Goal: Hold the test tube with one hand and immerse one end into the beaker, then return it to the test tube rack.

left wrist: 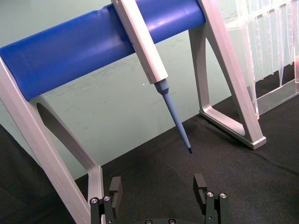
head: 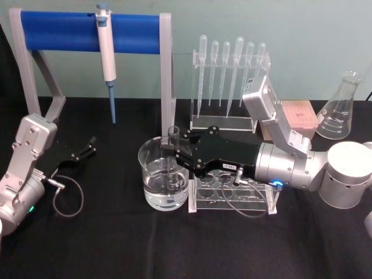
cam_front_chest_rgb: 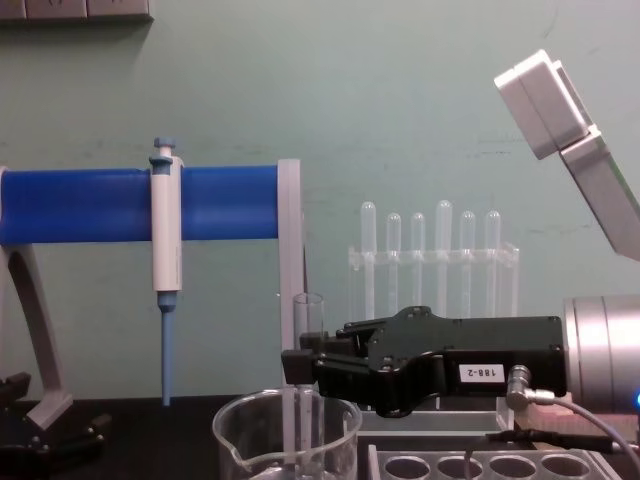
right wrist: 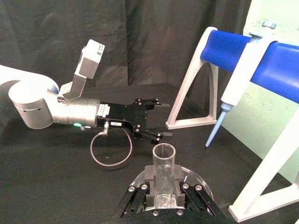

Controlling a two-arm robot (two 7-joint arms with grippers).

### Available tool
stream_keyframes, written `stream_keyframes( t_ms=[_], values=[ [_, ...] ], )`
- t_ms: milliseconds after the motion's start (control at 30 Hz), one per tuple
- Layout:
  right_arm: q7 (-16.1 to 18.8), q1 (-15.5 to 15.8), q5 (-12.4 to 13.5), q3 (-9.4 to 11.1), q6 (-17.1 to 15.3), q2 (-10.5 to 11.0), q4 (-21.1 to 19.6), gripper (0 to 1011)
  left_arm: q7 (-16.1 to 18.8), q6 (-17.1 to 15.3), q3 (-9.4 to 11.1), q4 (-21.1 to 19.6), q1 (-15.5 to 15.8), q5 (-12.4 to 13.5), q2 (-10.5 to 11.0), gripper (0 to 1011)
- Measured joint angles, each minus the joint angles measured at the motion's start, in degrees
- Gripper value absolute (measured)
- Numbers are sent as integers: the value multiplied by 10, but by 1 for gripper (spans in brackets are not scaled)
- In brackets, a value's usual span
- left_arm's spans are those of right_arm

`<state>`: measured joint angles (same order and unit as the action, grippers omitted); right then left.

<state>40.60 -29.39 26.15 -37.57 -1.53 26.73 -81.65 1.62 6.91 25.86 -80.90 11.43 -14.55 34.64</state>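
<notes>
right gripper [head: 174, 152]: clamped on the test tube [head: 173, 135] just under its open rim, tube upright
tube position: lower end is down inside the beaker [head: 145, 168] and looks to be under the water line; can't tell if it touches the glass bottom
left gripper [head: 85, 149]: parked on the table at far left, fingers apart, well apart from the beaker
step: dip looks done or nearly so; what's left is lift and carry to the test tube rack [head: 200, 200]
how: pull straight up with no tilt until the rounded end clears the beaker rim, only then go sideways; hold the grip steady, wet glass may slip
rack: just beside the beaker on its right, under the gripper body; holes open, so centre over one before lowering
edges: beaker rim is close around the tube; grey stand post [head: 166, 75] is just behind
room: open above; pipette holder [head: 224, 122] is behind the rack, flask [head: 339, 110] well apart
</notes>
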Motion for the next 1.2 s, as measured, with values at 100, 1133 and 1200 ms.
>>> stream_keyframes(
  t_ms=[100,1133,1200],
  values=[
    [0,0,0,0,0,0,0,242,0,0,0,0,0,0,0,1000],
    [0,0,0,0,0,0,0,242,0,0,0,0,0,0,0,1000],
    [0,0,0,0,0,0,0,241,0,0,0,0,0,0,0,1000]
  ],
)
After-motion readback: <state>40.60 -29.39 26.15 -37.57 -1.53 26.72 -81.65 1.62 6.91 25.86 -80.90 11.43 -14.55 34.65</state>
